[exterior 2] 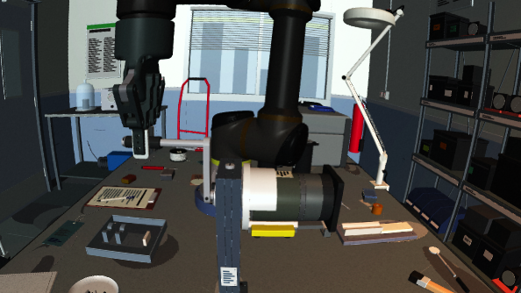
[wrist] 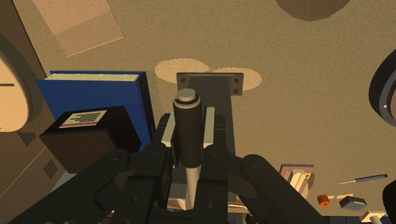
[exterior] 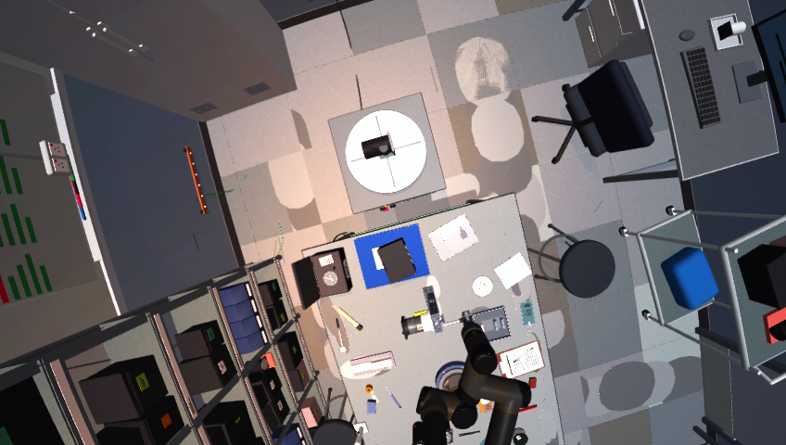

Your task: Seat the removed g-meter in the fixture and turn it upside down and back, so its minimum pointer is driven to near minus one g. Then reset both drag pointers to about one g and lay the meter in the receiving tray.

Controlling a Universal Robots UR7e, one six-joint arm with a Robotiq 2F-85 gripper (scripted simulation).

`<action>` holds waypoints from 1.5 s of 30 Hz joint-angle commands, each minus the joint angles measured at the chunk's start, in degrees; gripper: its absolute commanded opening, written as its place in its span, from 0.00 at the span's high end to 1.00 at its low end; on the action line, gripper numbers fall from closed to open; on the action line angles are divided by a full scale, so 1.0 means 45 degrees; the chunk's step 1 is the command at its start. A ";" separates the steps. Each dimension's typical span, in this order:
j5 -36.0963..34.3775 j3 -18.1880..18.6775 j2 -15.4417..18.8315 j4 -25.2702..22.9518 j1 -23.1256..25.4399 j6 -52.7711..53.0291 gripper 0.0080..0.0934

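Observation:
The g-meter [exterior 2: 289, 196], a dark cylinder with a white band, sits seated in the blue upright fixture [exterior 2: 229, 219] at the middle of the bench. From the fixture a metal crank arm runs left to a dark crank handle [wrist: 187, 131], and that handle is clamped in my gripper [exterior 2: 140, 144], which hangs over it from above. In the wrist camera the handle stands between my fingers with its pale cap pointing away. The grey receiving tray [exterior 2: 127, 238] lies on the bench below and to the left of the fixture, holding only small blocks.
A thick blue binder carries a black box [exterior: 395, 259] at the far end of the bench. A clipboard [exterior 2: 123, 197], small blocks and a red tool lie near the tray. A desk lamp [exterior 2: 372, 87] rises on the right, and shelving lines that side.

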 commanded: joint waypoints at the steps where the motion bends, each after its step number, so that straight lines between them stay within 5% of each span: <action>1: 0.0016 -0.0008 0.0001 -0.0034 0.0001 0.0000 0.91; 5: 0.0016 -0.0008 0.0001 -0.0034 0.0001 0.0000 1.00; 45: 0.0016 0.0018 -0.0027 -0.0032 -0.0012 -0.0013 1.00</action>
